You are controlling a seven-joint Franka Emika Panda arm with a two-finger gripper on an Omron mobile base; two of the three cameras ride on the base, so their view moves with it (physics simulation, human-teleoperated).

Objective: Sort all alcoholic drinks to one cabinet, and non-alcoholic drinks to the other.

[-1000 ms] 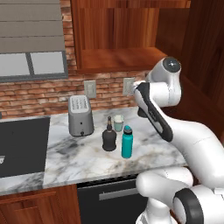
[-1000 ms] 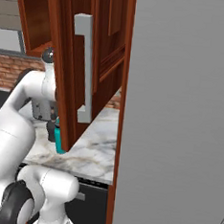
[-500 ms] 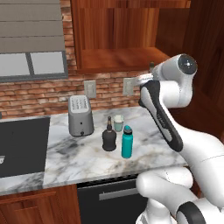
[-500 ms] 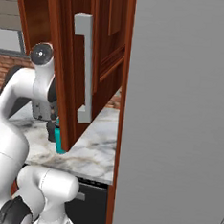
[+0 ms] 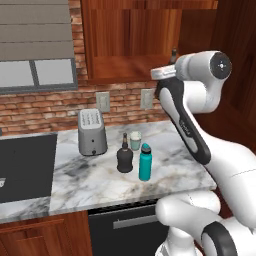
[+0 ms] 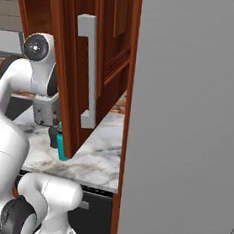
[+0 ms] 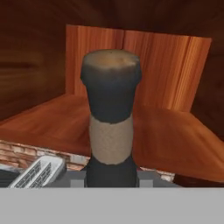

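One black bottle (image 7: 111,127) clamped in gripper (image 7: 111,178), wide cabinet (image 5: 131,75) shelf ahead, toaster (image 5: 92,131) below

On the counter (image 5: 90,180), toaster (image 5: 92,132) stands left, cup (image 5: 135,140) behind bottle (image 5: 124,156), teal bottle (image 5: 145,162) right, wide cabinet (image 5: 130,45) above.
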